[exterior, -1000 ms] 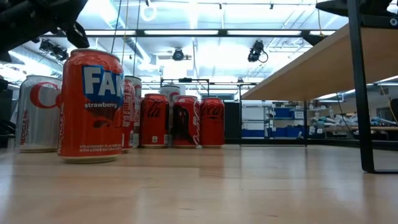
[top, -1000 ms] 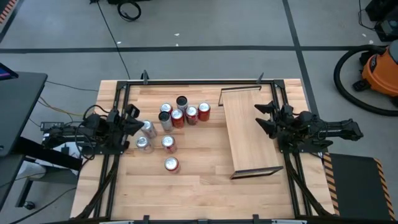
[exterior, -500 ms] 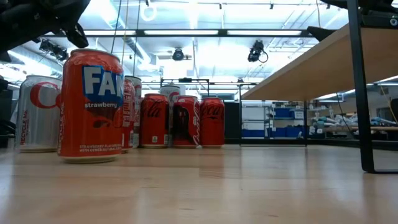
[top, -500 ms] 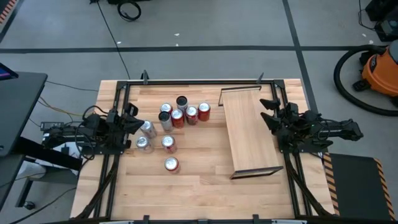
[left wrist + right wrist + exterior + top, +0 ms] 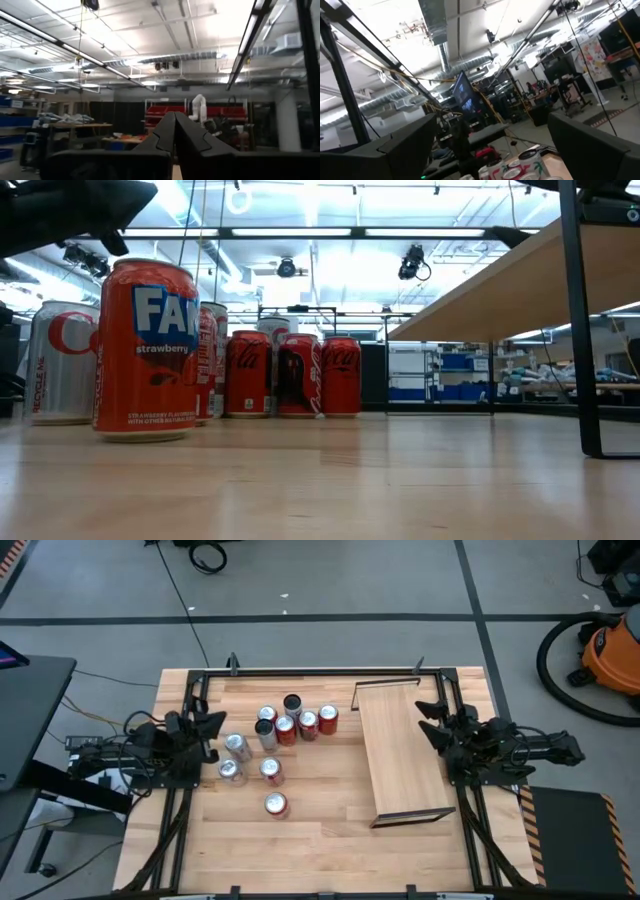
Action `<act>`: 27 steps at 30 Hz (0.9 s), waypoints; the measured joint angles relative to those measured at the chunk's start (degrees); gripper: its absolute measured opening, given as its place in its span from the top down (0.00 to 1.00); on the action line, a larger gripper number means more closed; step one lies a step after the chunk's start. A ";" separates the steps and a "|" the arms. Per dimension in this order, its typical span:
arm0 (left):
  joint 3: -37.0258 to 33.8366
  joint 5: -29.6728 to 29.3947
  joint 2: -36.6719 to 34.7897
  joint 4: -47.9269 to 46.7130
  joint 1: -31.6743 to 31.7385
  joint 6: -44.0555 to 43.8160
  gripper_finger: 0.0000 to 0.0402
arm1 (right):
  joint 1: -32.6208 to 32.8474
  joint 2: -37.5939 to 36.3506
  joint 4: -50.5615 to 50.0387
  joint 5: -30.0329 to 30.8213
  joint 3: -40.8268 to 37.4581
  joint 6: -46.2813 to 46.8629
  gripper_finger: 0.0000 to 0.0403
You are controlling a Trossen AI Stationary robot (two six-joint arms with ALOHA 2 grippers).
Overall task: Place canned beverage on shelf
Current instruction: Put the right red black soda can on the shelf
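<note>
Several cans (image 5: 275, 745) stand upright on the plank table, left of centre; the low view shows a red strawberry can (image 5: 145, 350) nearest, a silver can (image 5: 60, 362) and red cola cans (image 5: 290, 375) behind. The shelf (image 5: 400, 750), a light-wood board with dark rims at its short ends, stands right of the cans; in the low view the board (image 5: 490, 285) is raised on a dark leg (image 5: 578, 320). My left gripper (image 5: 215, 724) (image 5: 175, 131) is shut, raised beside the cans at the table's left side. My right gripper (image 5: 428, 722) (image 5: 492, 150) stands open at the shelf's right edge, holding nothing.
Black metal rails (image 5: 188, 795) (image 5: 466, 825) run along the table's left and right sides and its far edge. Bare planks (image 5: 320, 850) lie near the front edge. An orange vacuum (image 5: 612, 650) stands on the floor beyond the right side.
My left gripper has rolled about its own axis and tipped upward, moving a little toward the table's far edge and staying shut; in the low view its hanging finger has swung up into a level wedge. My right gripper has tipped slightly upward. The cans and the shelf have not moved.
</note>
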 joint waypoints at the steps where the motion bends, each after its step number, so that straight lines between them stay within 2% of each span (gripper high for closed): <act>1: -0.01 0.13 0.02 0.74 0.00 -0.83 0.96 | 0.00 0.34 0.09 0.33 0.00 0.03 0.03; 5: -0.01 -0.32 -0.01 3.95 0.00 -3.97 0.96 | -0.07 0.84 1.85 3.18 0.00 -0.94 0.03; 12: -0.01 -7.65 -0.01 4.51 0.00 -0.08 0.96 | -0.11 0.86 1.70 5.22 0.00 -0.52 0.03; 20: -0.01 -7.68 0.02 4.94 0.00 1.06 0.96 | -0.15 2.34 0.85 9.05 0.00 -2.18 0.03; 27: -0.01 -7.65 0.02 5.96 0.00 0.69 0.96 | -0.11 5.49 0.86 7.21 0.00 -1.55 0.03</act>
